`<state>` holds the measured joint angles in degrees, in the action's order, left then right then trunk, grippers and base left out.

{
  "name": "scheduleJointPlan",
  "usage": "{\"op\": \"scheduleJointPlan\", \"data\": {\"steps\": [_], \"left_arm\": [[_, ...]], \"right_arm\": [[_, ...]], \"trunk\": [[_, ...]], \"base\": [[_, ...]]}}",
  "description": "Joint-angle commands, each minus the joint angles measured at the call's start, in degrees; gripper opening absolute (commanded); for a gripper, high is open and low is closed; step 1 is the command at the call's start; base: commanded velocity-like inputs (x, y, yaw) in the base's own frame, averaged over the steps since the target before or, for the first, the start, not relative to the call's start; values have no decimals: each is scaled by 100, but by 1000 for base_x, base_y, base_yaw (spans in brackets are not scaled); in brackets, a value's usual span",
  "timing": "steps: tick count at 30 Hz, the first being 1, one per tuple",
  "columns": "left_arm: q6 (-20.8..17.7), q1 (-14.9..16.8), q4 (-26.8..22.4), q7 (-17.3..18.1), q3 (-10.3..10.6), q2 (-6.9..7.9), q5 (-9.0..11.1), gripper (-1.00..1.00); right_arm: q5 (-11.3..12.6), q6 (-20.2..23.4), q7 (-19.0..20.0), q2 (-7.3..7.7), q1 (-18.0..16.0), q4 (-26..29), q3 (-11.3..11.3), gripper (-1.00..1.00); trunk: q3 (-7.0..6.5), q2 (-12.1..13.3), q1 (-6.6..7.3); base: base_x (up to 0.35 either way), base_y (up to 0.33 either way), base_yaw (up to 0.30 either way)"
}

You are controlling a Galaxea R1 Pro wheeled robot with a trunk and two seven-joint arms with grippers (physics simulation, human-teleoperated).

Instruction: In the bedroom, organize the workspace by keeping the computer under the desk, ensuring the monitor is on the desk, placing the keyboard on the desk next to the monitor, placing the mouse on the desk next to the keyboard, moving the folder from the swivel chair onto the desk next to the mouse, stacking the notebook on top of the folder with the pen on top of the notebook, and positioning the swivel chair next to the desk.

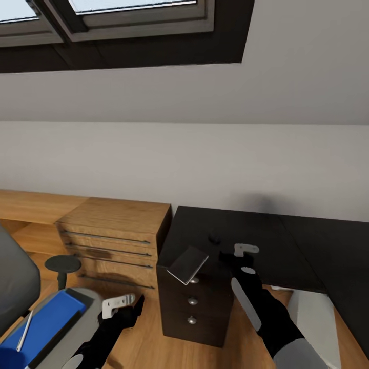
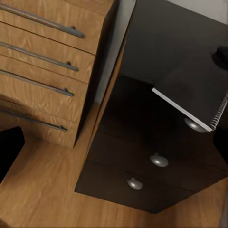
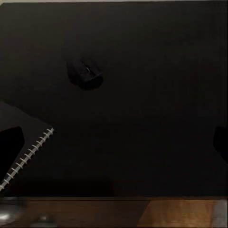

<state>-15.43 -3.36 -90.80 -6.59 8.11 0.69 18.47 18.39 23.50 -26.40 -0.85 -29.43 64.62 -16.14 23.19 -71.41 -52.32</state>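
Observation:
The grey spiral notebook [image 1: 188, 264] lies on the near left corner of the black desk [image 1: 287, 246], sticking out over the drawer unit [image 1: 192, 307]. It also appears in the wrist views as the notebook [image 2: 190, 92] and the notebook [image 3: 21, 137]. The black mouse [image 1: 214, 238] sits just behind it, seen too as the mouse [image 3: 85, 73]. My right gripper [image 1: 237, 254] hovers open over the desk right of the notebook, empty [image 3: 114, 142]. My left gripper [image 1: 125, 303] hangs open and empty in front of the drawers. At lower left, the blue folder [image 1: 51, 318] and the pen [image 1: 24, 330] rest on the swivel chair [image 1: 15, 287].
A light-wood cabinet [image 1: 113, 241] with long bar handles stands left of the desk, close to the drawer unit [image 2: 142, 156]. The chair's round black armrest [image 1: 62, 264] stands in front of it. Wooden floor [image 1: 146, 333] lies between chair and desk. A sloped wall with a window is above.

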Motion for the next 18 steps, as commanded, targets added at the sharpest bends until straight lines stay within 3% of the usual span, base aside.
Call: {"op": "scheduleJointPlan", "data": {"steps": [1, 5, 8, 14, 16, 18], "left_arm": [[-21, 2, -9, -53, 15, 4, 60, 100], [-21, 2, -8, -53, 15, 8, 60, 100], [-22, 2, -9, -59, 15, 9, 60, 100], [-29, 2, -8, -61, 15, 10, 60, 100], [-30, 2, -2, -61, 17, 6, 60, 100], [-30, 2, -1, -61, 25, 4, 60, 100]], "right_arm": [[66, 12, -31, 0, -16, -27, 198, 100], [60, 32, 3, 18, -25, -60, 328, 100], [36, 44, 151, 36, -27, -67, 272, 100], [-390, 51, 1306, 245, -28, -119, 171, 100], [-612, 47, 2065, 408, -28, -315, 182, 100], [-712, 36, 2406, 487, -32, -421, 186, 100]], "trunk": [[5, -4, -4], [5, -4, -4], [5, -4, -4], [5, -4, -4], [5, -4, -4], [5, -4, -4]], "base": [[321, 0, 0], [321, 0, 0], [321, 0, 0], [321, 0, 0], [311, 0, 0], [252, 0, 0]]}}
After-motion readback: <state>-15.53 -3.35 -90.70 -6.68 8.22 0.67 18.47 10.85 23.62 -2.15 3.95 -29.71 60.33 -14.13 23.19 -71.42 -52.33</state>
